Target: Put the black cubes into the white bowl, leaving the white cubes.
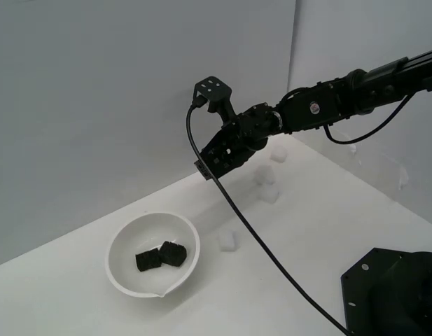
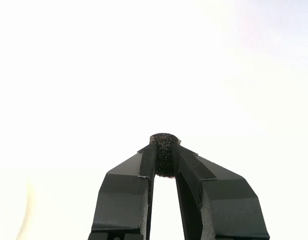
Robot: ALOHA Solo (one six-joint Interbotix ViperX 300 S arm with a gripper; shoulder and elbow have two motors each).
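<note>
White walls and a white tabletop (image 1: 328,231) make up the scene, so the pale things on it show only faintly. Largest in it is the black arm (image 1: 356,94), which reaches in from the exterior view's right and hangs well above the table, with a black cable (image 1: 237,210) looping down from the wrist. Its gripper (image 1: 210,168) is in the air, up and toward the exterior view's right of the white bowl (image 1: 124,241) and not yet over it. The wrist view shows the fingers (image 2: 129,195) drawn narrow and pinching a black cube (image 2: 164,155) at their tips, with washed-out white beyond. The bowl sits near the table's front on the exterior view's left, its pouring lip toward the camera, and two black cubes (image 1: 162,255) lie touching each other on its floor. By this showing two of the three black cubes are delivered and the third is in hand; what seems to remain is to carry it over the rim and let it go. Smallest are the white cubes: one (image 1: 228,240) just beside the bowl, two (image 1: 267,185) close together farther back, and one (image 1: 279,155) near the wall, all left on the table outside the bowl.
</note>
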